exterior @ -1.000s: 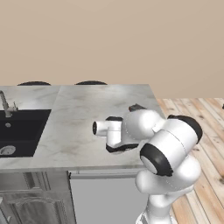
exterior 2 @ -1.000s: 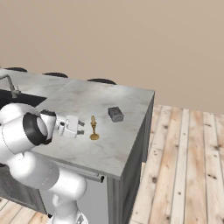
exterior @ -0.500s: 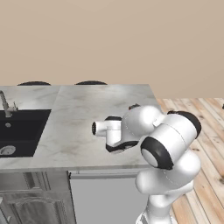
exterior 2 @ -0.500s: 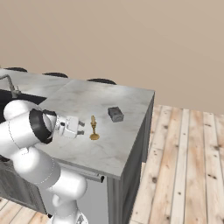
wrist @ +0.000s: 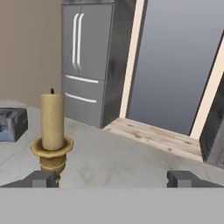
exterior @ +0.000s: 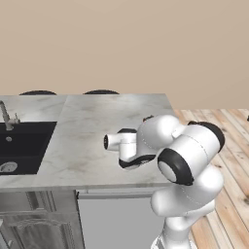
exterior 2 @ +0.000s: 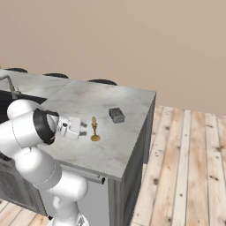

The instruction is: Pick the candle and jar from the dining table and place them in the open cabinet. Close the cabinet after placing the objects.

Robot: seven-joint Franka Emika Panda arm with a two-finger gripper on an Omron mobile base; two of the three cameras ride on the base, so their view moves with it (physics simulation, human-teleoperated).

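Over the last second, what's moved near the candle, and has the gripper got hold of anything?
The gripper has crept a little closer to the candle and remains open, holding nothing. The candle, the jar and the dining table are unchanged.

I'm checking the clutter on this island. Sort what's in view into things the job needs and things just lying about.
Needed for the job:
- candle, upright just ahead of the open claw
- jar, beyond the candle
- dining table, which both stand on

Just there:
- sink
- faucet
- fridge
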